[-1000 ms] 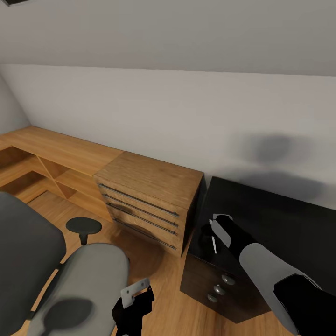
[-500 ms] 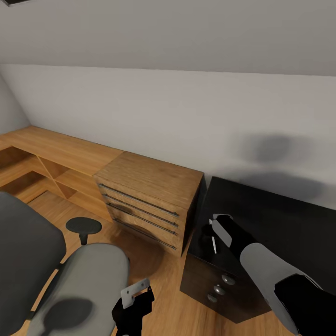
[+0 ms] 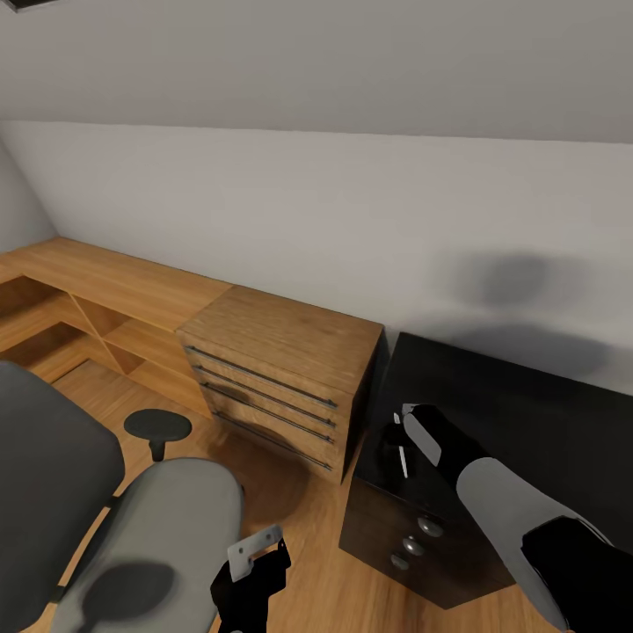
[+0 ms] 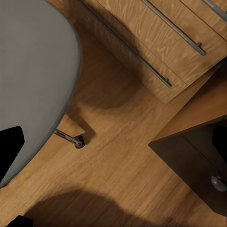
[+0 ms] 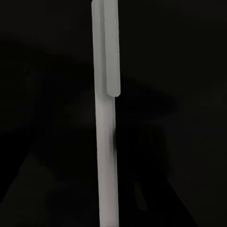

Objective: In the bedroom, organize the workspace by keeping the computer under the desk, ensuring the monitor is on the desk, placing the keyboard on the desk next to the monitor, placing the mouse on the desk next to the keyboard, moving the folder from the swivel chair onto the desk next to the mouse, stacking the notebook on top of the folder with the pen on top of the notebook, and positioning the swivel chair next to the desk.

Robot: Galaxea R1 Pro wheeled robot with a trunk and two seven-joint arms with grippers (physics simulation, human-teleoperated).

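Observation:
The white pen (image 3: 403, 460) is at the near left corner of the glossy black desk (image 3: 527, 413). My right gripper (image 3: 397, 447) hovers right over it. In the right wrist view the pen (image 5: 106, 123) runs straight along the dark fingers, which blend into the black top, so their grip is unclear. My left gripper (image 3: 251, 576) hangs low beside the swivel chair (image 3: 167, 527), open with nothing in it. The chair's grey seat (image 4: 33, 71) lies under the left wrist, bare.
A light wood dresser (image 3: 281, 369) with long handles stands between the chair and the desk's drawer unit (image 3: 413, 541). Low wooden shelving (image 3: 97, 308) runs along the wall at left. Wood floor (image 4: 123, 156) lies between chair, dresser and desk.
My right forearm has crept slightly down and right over the desk corner. The pen, the chair and my left arm hold their places.

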